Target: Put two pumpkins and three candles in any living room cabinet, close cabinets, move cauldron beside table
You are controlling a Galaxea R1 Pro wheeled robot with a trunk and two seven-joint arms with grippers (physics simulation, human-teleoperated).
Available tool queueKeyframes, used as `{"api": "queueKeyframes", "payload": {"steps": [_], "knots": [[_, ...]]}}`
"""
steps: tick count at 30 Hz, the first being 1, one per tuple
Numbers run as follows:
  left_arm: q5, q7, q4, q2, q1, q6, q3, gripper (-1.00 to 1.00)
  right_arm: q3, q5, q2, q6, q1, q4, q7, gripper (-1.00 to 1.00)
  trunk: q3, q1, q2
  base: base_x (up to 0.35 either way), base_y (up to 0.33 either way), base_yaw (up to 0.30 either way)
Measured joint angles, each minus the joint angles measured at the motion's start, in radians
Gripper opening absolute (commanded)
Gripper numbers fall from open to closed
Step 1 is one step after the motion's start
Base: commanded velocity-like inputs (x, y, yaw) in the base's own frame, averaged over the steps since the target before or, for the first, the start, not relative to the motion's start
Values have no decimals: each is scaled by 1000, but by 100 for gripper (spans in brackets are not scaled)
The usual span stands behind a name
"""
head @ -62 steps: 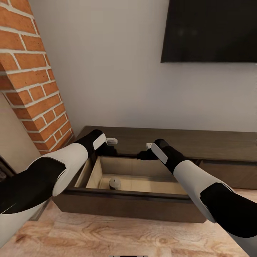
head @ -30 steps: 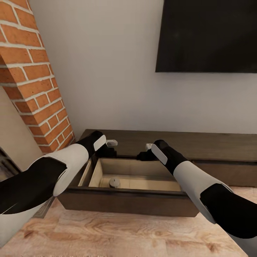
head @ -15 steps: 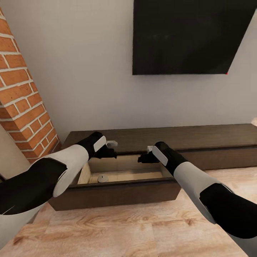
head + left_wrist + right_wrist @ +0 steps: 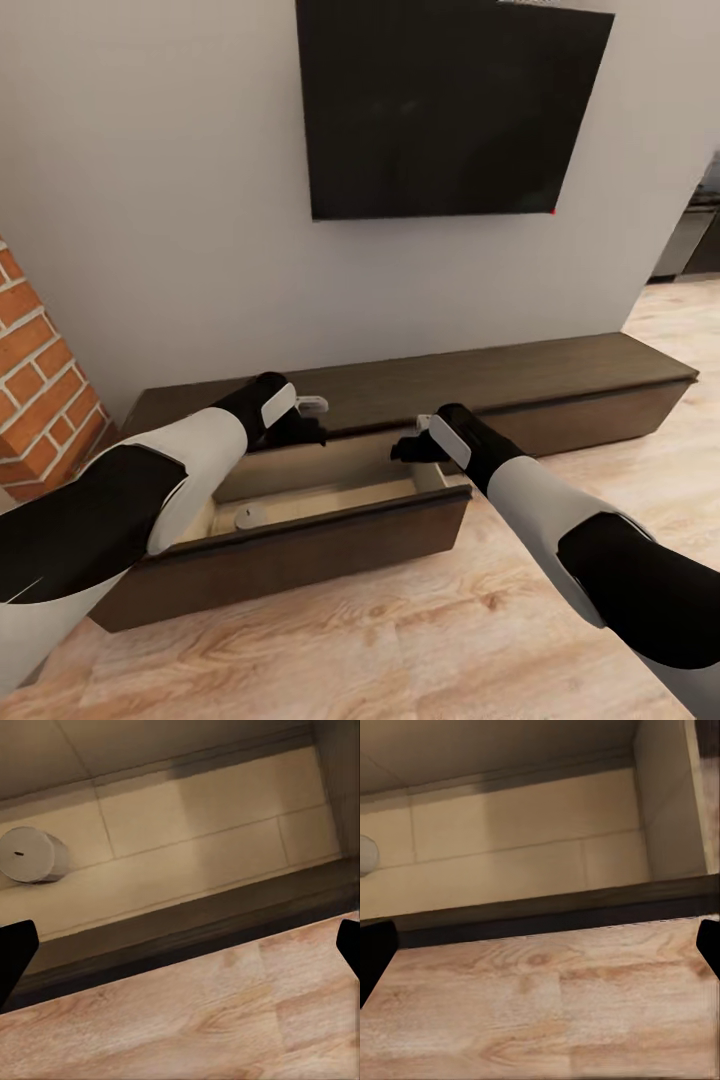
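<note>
The long dark-brown cabinet (image 4: 560, 370) runs along the wall, its left drawer (image 4: 330, 530) pulled open. One pale stubby candle (image 4: 250, 516) stands on the drawer's light floor, near its left end; the candle (image 4: 31, 855) is plain in the left wrist view and is a sliver (image 4: 364, 855) in the right wrist view. My left gripper (image 4: 303, 428) hovers over the drawer's back edge, open and empty (image 4: 180, 949). My right gripper (image 4: 405, 447) hangs over the drawer's right part, also open and empty (image 4: 540, 945). The pumpkins, cauldron and table are out of view.
A black television (image 4: 440, 110) hangs on the grey wall above the cabinet. A brick column (image 4: 35, 390) stands at the left. Wooden floor (image 4: 400, 640) lies in front of the drawer. Dark kitchen units (image 4: 690, 240) show far right.
The camera has swung right and pulled back, so the cabinet's full length and the television now show. Both arms keep the same pose, and the candle stays in the drawer.
</note>
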Motion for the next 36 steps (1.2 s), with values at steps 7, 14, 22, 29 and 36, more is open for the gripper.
{"api": "queueKeyframes", "payload": {"steps": [7,14,22,29,36], "knots": [[4,-5,-10,1,0,0,1,100,0,-1,0,-21,1,2,0,100,9,-4,7,0,0,-270],[5,-9,-16,0,0,-1,2,100,1,-1,0,-47,1,2,0,100,39,-31,56,0,0,-233],[5,-10,-16,0,0,-44,3,100,1,-5,0,-52,3,3,-3,100,66,-61,112,0,0,-30],[5,-10,-14,-1,0,-63,3,100,0,-3,0,-75,7,3,-8,100,82,-81,147,0,0,-2],[5,-10,-7,-3,0,-70,3,100,0,2,-31,-127,82,8,47,100,85,-81,147,0,0,0]]}}
